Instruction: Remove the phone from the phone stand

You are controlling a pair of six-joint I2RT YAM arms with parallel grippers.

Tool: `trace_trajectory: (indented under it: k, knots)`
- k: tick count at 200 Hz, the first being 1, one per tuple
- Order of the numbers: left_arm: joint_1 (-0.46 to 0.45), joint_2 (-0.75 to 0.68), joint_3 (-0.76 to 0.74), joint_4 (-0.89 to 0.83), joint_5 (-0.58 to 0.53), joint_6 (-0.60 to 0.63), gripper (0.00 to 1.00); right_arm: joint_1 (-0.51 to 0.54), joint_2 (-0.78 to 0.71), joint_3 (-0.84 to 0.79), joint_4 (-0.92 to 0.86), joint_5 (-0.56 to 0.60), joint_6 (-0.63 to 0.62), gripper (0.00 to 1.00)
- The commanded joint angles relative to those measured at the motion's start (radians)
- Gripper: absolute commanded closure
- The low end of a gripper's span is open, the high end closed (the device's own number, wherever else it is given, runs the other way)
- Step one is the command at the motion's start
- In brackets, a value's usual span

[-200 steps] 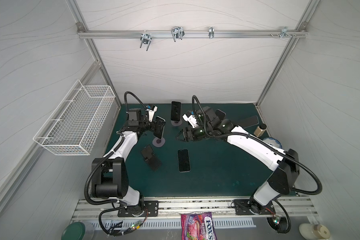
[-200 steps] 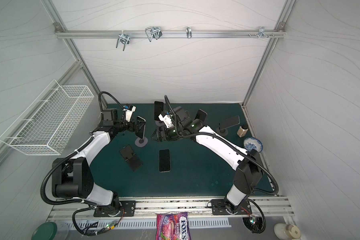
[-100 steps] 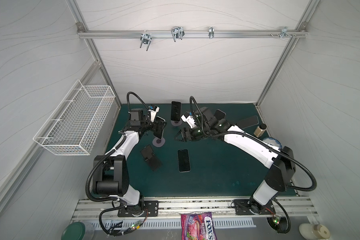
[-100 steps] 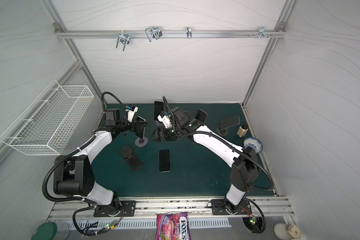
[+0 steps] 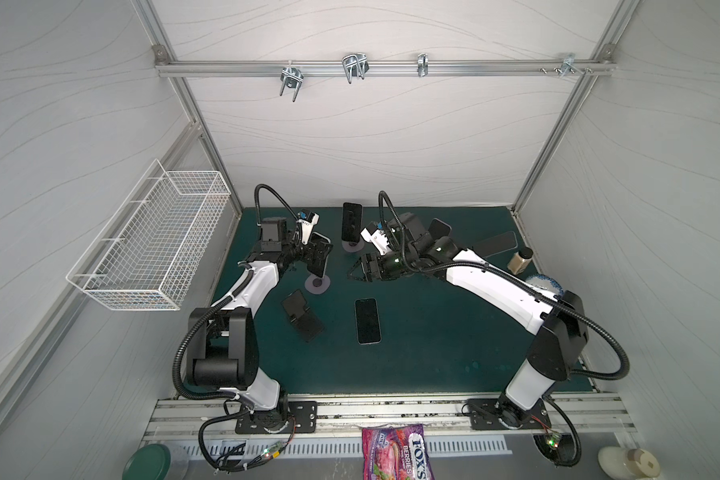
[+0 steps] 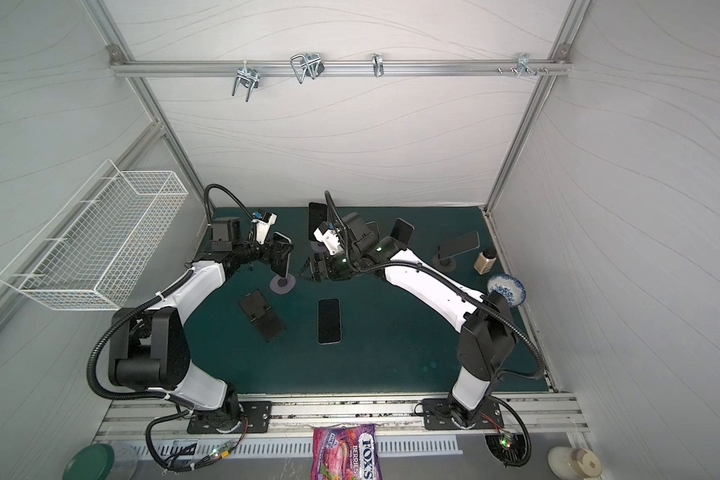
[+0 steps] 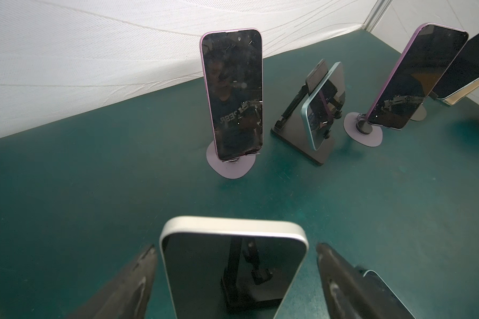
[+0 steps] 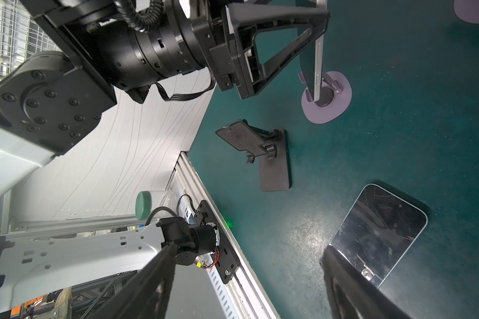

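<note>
White walls stand around a green bench (image 5: 433,357). On the bench sits a phone stand (image 5: 317,286) with a round purple foot. All places here are told from this stand.

The phone (image 7: 233,279) is on the stand. It stands up tall and has dark glass and a silver edge. The left tool (image 7: 235,248) is up at the top of the stand, around the phone. Its two black fingers (image 7: 133,281) sit one on each side of the phone. In the left wrist view a bit of green bench shows between each finger and the phone's edge. So the left tool is open wide, does not touch the phone, and holds nothing.

The right tool (image 8: 249,250) hangs over the bench near the stand, on its right side in both top views. Its tips point toward the stand. It is open wide too, and nothing is in it.

A black stand (image 5: 302,315) with no phone on it sits just in front of the phone stand, on the side nearer the arms' feet. A flat phone (image 5: 367,321) lies face up in front of the stand and to its right. A second phone (image 5: 351,222) stands behind the stand, close to the back wall. A wire basket (image 5: 154,245) hangs on the wall well to the left of the stand. A candy bag (image 5: 393,453) lies far in front of the stand, off the bench.
</note>
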Motion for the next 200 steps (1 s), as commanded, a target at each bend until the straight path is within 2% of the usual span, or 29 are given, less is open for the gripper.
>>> trace_trajectory:
  k: [1, 75, 200]
  knots:
    - [-0.009, 0.018, 0.018, 0.044, -0.002, 0.025, 0.1, -0.007, 0.013, 0.008, 0.016, -0.014, -0.003, 0.16]
    - [-0.009, 0.028, 0.022, 0.048, -0.005, 0.031, 0.1, -0.009, 0.03, 0.013, 0.021, -0.015, 0.001, 0.16]
    - [-0.009, 0.056, 0.038, 0.032, 0.0, 0.06, 0.22, -0.015, 0.051, 0.034, 0.019, -0.028, 0.006, 0.16]
